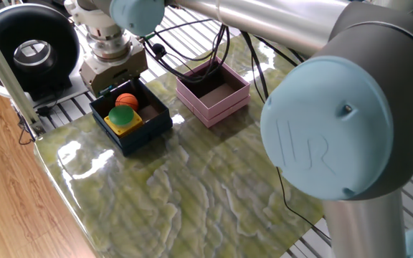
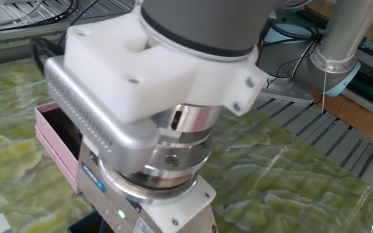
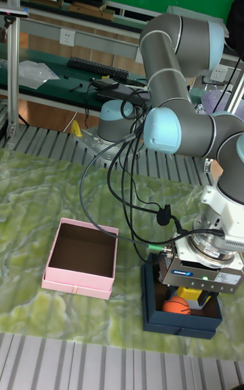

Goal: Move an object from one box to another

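Directly below jaws [image 1: 110, 87]: orange ball [image 1: 126, 100] in navy box [image 1: 151, 126].

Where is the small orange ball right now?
In one fixed view, the small orange ball lies inside the dark navy-blue square box, just behind the green-topped yellow block, under the hand.

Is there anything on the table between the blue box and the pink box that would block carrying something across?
Nothing visible does. The blue box and the pink box sit side by side with only bare table between them. Loose cables hang just behind the pink box.
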Robot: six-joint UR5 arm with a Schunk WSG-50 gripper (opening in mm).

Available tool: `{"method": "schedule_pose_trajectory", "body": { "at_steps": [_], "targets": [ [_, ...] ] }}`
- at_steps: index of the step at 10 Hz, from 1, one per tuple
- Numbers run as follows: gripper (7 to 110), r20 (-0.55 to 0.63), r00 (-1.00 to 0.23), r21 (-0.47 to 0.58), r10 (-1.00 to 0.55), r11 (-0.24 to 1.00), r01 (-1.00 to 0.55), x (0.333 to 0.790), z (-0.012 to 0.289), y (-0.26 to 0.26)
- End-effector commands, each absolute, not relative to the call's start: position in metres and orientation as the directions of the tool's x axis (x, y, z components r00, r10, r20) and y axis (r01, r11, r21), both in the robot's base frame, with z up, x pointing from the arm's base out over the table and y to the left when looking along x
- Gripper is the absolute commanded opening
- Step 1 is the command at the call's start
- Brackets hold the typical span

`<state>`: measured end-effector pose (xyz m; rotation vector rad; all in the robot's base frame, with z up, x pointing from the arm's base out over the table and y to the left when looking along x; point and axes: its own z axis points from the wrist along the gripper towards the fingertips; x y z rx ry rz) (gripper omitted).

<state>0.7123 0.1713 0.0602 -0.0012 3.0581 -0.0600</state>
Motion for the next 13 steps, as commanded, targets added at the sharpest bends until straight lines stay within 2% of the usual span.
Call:
{"method": "schedule_pose_trajectory", "body": {
  "at_steps": [1,13],
  "targets": [
    [66,-0.079,-0.997,-0.045,0.001,0.999,0.005,0.714,0.049,0.167],
    [66,-0.064,-0.998,-0.008,0.004,1.0,0.005,0.712,0.034,0.166]
  ]
}}
